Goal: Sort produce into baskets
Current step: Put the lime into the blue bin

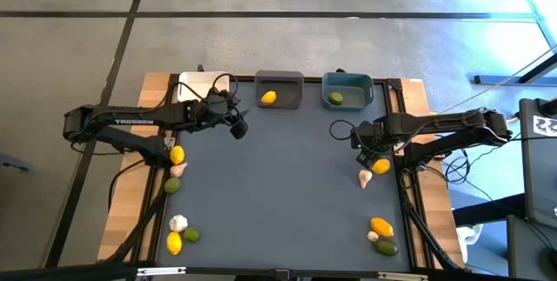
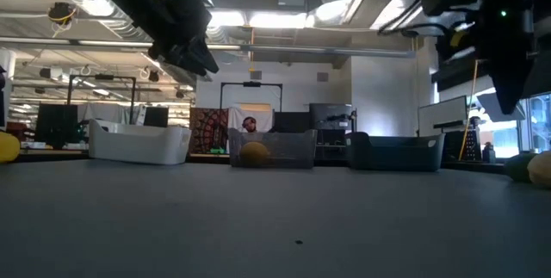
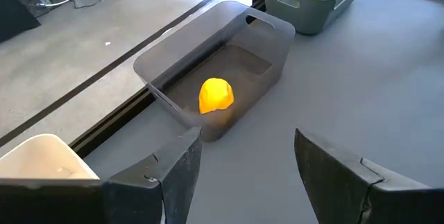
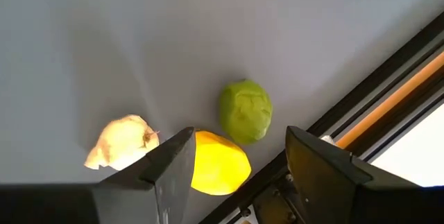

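Note:
Three baskets stand along the far edge: a white one (image 1: 202,85), a dark grey one (image 1: 279,90) with a lemon (image 3: 216,96) in it, and a teal one (image 1: 347,90) with a lime (image 1: 336,99) in it. My left gripper (image 3: 243,175) hangs open and empty above the table, just in front of the grey basket. My right gripper (image 4: 236,161) points down, open, high above a garlic bulb (image 4: 121,141), a lemon (image 4: 218,161) and a lime (image 4: 245,109) that lie together on the mat near the table's right edge.
More produce lies on the mat: a lemon (image 1: 177,154), garlic (image 1: 177,170) and lime (image 1: 172,185) at the left edge, a group at the near left (image 1: 177,223), and another at the near right (image 1: 380,225). The mat's middle is bare.

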Controlling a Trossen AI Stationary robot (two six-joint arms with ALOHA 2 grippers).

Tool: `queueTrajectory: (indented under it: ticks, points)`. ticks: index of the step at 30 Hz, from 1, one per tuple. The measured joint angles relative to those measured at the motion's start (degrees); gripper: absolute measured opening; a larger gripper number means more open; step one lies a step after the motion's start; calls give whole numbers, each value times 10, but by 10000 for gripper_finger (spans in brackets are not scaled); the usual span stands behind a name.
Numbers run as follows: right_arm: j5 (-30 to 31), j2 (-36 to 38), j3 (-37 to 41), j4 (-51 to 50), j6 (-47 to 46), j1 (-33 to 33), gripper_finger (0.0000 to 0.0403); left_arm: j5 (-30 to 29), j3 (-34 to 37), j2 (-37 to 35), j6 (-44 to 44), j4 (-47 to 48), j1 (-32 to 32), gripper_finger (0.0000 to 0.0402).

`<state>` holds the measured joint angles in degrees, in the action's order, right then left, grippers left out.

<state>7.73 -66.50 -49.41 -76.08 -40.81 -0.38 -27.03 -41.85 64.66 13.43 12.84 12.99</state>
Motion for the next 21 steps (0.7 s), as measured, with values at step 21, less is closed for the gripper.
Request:
queueTrajectory:
  ticks: [21]
  points:
    - [-23, -8, 146, 133, -10, -38, 222, 0, 0, 0, 11, -2, 0, 225]
